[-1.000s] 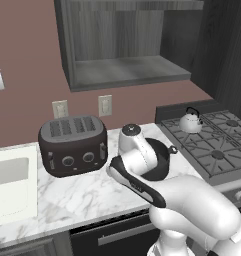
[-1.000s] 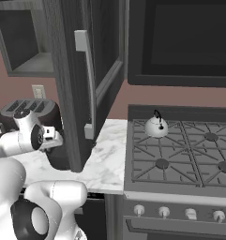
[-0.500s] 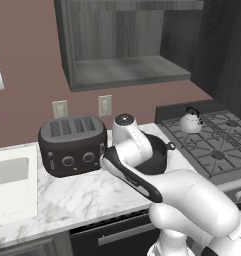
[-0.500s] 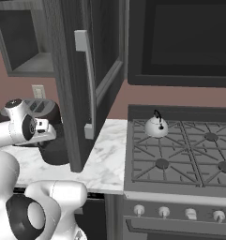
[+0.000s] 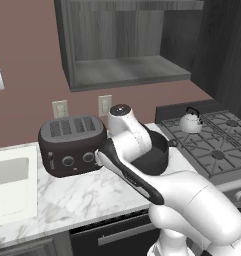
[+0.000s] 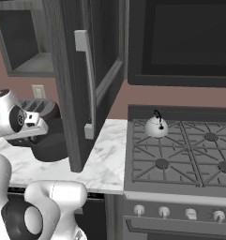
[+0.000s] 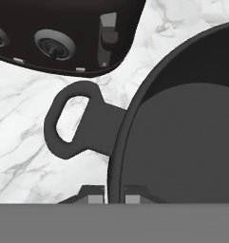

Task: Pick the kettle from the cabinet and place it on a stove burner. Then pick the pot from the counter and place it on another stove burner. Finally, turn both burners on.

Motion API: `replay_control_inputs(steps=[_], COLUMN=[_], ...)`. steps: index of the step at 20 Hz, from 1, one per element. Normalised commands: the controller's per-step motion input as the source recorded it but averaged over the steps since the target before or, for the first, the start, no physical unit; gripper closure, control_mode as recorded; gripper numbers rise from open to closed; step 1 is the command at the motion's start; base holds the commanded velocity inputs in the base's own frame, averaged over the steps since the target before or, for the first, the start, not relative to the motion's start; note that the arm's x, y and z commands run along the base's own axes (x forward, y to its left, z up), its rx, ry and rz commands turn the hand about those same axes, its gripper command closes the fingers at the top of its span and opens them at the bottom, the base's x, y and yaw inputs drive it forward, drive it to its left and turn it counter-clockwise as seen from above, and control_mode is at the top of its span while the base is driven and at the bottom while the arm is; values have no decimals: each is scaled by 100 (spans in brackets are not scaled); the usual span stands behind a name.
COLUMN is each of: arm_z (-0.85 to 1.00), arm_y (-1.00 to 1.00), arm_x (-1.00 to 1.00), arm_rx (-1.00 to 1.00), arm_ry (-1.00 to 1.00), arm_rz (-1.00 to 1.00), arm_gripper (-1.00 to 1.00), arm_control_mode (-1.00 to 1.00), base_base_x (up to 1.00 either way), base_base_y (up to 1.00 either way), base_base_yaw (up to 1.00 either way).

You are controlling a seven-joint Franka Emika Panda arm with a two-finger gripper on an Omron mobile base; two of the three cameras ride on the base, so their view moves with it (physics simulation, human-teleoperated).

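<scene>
Kettle [image 5: 190, 122] already parked on the rear-left stove burner [image 6: 157, 132], spout and black arched handle upright, so the first placement looks done. Pot [image 5: 151, 154] lifted above the white marble counter [image 5: 67, 192], just beside the four-slot toaster [image 5: 71, 145] at its 9 o'clock, with the cooktop at its 3 o'clock. Gripper [image 7: 115, 197] pinched nearly closed on the pot's rim: in the hand view, one fingertip inside the wall and one outside, right next to the loop side handle [image 7: 75, 124] at 10 o'clock of the tips. Rim grip probably chosen because the wall is thin enough for narrow jaws (the loop handle lies flat and offers less to bite). Off-centre hold, so likely some tilt while lifted; worth keeping the wrist level. The pot's base is clear of the marble. Open-front cabinet [image 5: 127, 45] niche above, at 12 o'clock of the toaster. Front-left burner [image 6: 161, 164] free and nearest the counter, a sensible target. Silver knobs [image 6: 179, 213] along the stove front untouched by the hand.
</scene>
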Motion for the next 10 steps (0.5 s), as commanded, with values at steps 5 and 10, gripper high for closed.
replay_control_inputs(steps=[5, 10], arm_z=[35, 34], arm_y=[0, 0], arm_x=[-34, -36], arm_rx=[0, 0], arm_ry=[0, 0], arm_rz=[-1, 0], arm_gripper=[100, 100], arm_control_mode=[-100, -100], base_base_x=[0, 0], base_base_y=[0, 0], base_base_yaw=[0, 0])
